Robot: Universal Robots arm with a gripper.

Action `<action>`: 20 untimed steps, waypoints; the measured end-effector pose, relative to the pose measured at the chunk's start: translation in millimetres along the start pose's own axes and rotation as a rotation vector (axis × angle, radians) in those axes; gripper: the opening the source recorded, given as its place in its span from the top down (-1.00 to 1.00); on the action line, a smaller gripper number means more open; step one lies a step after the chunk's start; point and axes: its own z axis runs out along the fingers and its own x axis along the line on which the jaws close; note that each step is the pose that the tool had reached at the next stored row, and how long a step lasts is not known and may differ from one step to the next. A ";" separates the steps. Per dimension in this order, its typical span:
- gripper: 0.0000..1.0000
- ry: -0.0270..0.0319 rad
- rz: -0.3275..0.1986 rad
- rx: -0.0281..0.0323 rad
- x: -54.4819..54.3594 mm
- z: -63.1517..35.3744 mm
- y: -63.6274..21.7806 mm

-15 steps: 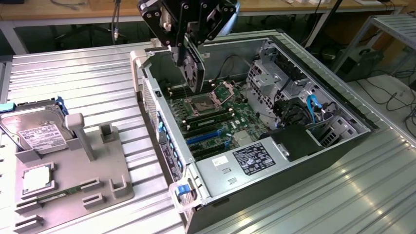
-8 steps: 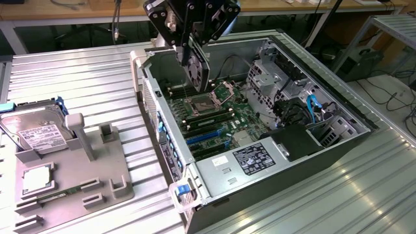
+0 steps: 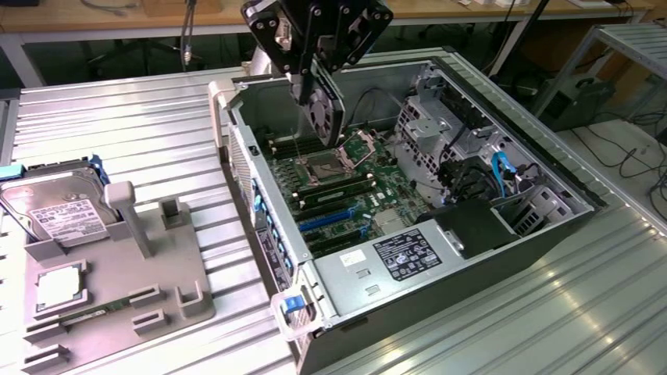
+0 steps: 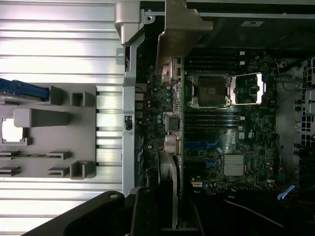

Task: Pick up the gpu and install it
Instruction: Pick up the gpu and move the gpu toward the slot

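Exterior view. My gripper (image 3: 311,86) is pinching the gpu (image 3: 325,121) by its upper edge. The card hangs upright and nearly edge-on to the camera. It is inside the opening of the computer case (image 3: 542,211), which lies on its side on the ribbed metal counter (image 3: 136,117). The card's lower edge is above the motherboard (image 3: 344,191), over the CPU socket (image 3: 325,166), and is not seated in any slot. The blue expansion slots (image 3: 328,220) lie farther along the board, towards the power supply (image 3: 411,254). A blue cable (image 3: 501,168) runs beside the drive cage on the exterior view's right.

On the exterior view's left, beside the case, sits a grey parts fixture (image 3: 156,273). It holds a hard drive (image 3: 52,207), a processor chip (image 3: 62,285) and a memory stick (image 3: 94,314).

Wrist view. I see the gpu edge-on as a thin strip running out from my gripper across the board. A pale metal bracket (image 4: 176,34) is at its far end, close to the case wall. On one side of the strip are the socket, the memory slots and a finned heatsink (image 4: 234,164). On the other side are the case wall and the grey fixture. I cannot tell from here how far the card is from the board.
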 end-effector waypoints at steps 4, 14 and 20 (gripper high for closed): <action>0.45 0.0001 0.000 0.0001 -4.0 0.3 0.0; 0.45 0.0000 0.000 0.0000 -14.1 1.1 -0.3; 0.45 0.0001 0.000 0.0000 -22.6 1.7 -0.4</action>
